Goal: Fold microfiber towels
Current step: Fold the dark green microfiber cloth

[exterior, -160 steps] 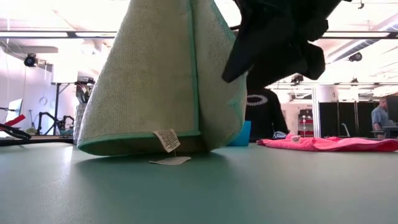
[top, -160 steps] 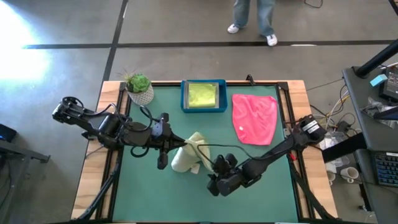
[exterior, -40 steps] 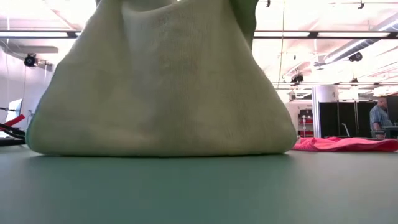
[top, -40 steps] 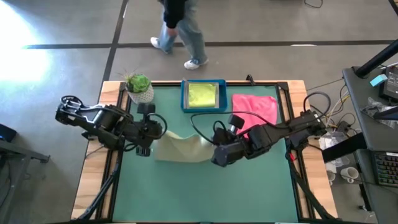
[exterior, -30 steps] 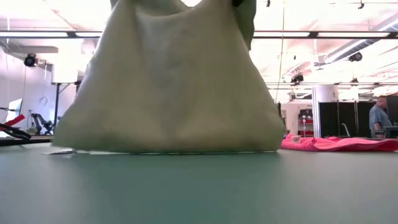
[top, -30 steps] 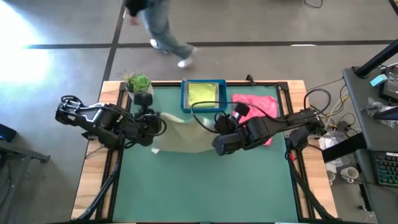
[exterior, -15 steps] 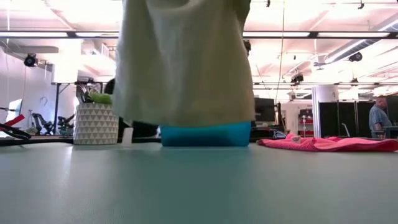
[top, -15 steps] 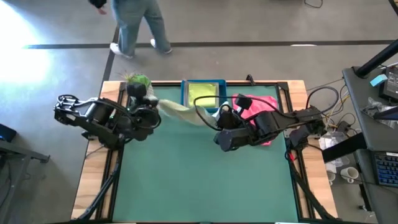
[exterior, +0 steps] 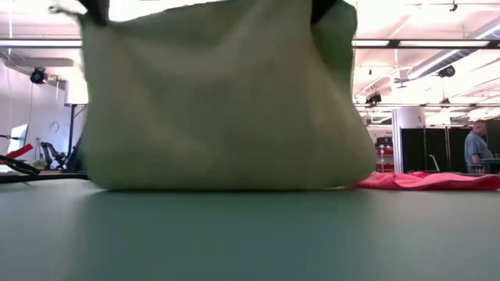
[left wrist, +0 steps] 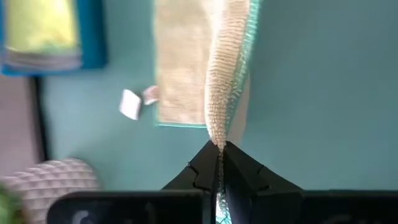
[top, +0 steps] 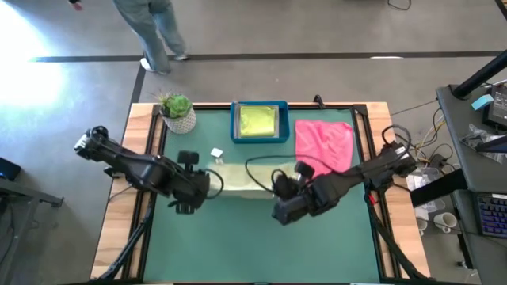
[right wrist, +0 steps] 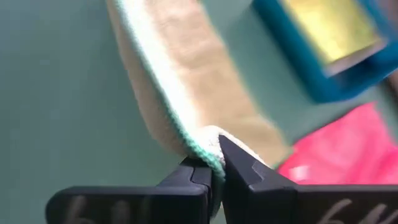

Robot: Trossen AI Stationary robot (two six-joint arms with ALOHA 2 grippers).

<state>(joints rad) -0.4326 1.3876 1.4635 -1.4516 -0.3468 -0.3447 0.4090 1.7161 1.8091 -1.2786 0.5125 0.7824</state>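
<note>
The pale sage microfiber towel (top: 242, 176) (exterior: 226, 101) hangs stretched between my two grippers at mid-table, its lower part (left wrist: 180, 68) lying on the green table. My left gripper (top: 211, 184) (left wrist: 217, 152) is shut on its left end and my right gripper (top: 275, 190) (right wrist: 214, 163) on its right end. A hot pink towel (top: 325, 146) (exterior: 426, 180) lies flat at the far right. A yellow-green towel (top: 258, 121) rests in the blue tray (top: 234, 123). My left gripper pinches the towel's teal-hemmed upper edge (left wrist: 219, 138) at its left end between both fingers, coming steeply from above. The cloth runs away from the fingers, fairly taut, down onto the table. My right gripper pinches the towel's right upper corner (right wrist: 208, 144), a rounded fold of hemmed edge, between both fingers, slanting down from the table's right. The cloth slopes from the fingers to the table.
A potted plant (top: 177, 112) stands at the far left corner. A small white tag (top: 216, 153) (left wrist: 130, 104) lies on the table beyond the towel. A person walks on the floor past the far edge (top: 150, 32). Green table surface lies bare toward the near edge (top: 253, 245).
Both grippers swung the sage towel up and toward the far edge, lifting it clear of the table, then brought it back down toward the near edge. Its lower part lies on the table again, the upper edge held up between them.
</note>
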